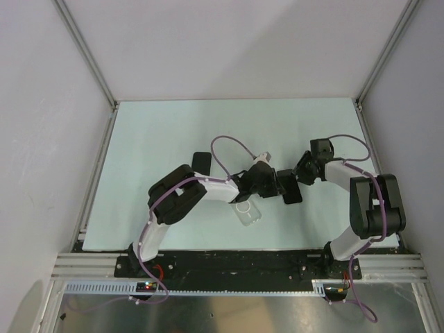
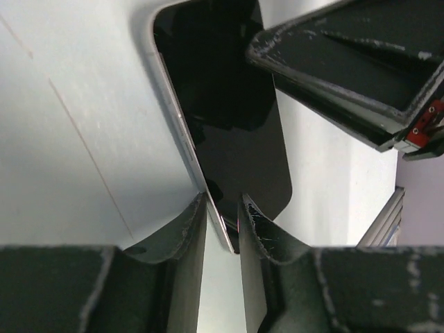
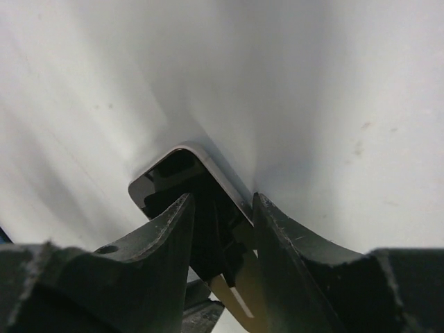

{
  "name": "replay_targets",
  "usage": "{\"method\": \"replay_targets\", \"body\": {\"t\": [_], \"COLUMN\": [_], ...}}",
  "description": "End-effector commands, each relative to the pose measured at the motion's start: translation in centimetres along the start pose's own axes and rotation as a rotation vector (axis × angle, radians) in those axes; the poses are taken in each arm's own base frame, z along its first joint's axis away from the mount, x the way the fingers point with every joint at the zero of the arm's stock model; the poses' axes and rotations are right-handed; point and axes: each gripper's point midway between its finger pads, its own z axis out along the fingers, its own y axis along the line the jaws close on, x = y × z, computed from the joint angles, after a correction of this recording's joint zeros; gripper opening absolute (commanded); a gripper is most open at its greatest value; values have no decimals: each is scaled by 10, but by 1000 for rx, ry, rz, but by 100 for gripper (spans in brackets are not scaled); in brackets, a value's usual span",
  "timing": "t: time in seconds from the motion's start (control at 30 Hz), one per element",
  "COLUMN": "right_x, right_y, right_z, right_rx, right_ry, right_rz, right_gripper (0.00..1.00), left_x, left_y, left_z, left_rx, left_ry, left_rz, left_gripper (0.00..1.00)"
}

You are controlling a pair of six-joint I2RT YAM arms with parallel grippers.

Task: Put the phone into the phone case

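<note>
While the left hand point(image 2: 223, 201) pinches the phone point(image 2: 229, 125) by its edge and the right hand point(image 3: 222, 201) straddles its far end, grip unclear, the case point(image 1: 248, 212) lies empty on the counter point(image 1: 173, 132) nearby, so insertion remains.

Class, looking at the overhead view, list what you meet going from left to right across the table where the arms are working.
In order: left arm's black elbow → clear phone case → phone → right arm's black elbow.
</note>
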Motion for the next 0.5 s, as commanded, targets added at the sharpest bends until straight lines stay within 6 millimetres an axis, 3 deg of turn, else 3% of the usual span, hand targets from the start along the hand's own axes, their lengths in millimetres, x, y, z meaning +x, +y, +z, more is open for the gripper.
{"method": "replay_targets", "body": {"t": [0.0, 0.2, 0.47], "right_x": [43, 61, 70], "right_y": [1, 7, 12], "right_z": [-5, -14, -29], "right_rx": [9, 1, -73], "right_ry": [154, 180, 186], "right_rz": [-105, -190, -291], "right_gripper": [45, 54, 80], "left_x": [6, 0, -25], "left_y": [-6, -1, -1], "left_z": [-21, -43, -82], "left_rx": [-20, -44, -33], "left_ry": [-21, -71, -136], "left_rz": [41, 49, 89], "left_gripper": [30, 30, 31]}}
